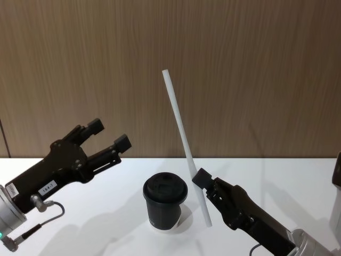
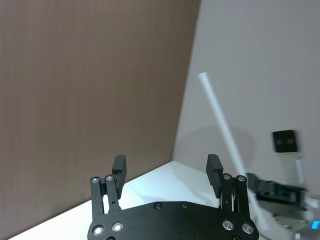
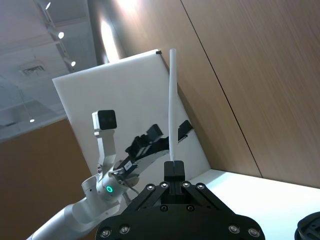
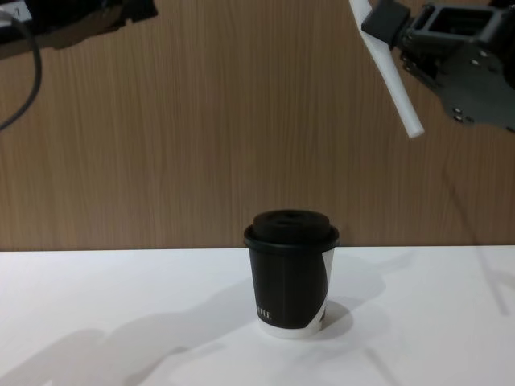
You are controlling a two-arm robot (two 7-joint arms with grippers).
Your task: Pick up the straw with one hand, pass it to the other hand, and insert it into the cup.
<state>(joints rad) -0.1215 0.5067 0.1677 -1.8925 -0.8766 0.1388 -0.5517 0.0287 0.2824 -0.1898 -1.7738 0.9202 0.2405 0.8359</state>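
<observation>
The right gripper (image 1: 201, 180) is gripping the straw (image 1: 180, 130) near its lower end, jaws clamped on it, and holding it in the air above and right of the cup (image 1: 165, 204). The straw is standing close to upright, its long axis leaning so the top end is pointing up and left. The left gripper (image 1: 109, 134) is hovering at the left, jaws apart. The cup is sitting lidded on the table (image 1: 96, 229).

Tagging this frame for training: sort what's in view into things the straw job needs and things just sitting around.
Job:
- cup, lidded, upright on the table
- straw, tilted, above the table
- right claw, shut on the straw
- left claw, open, raised, clear of the straw

Just there:
- white table
- wood-panelled wall
</observation>
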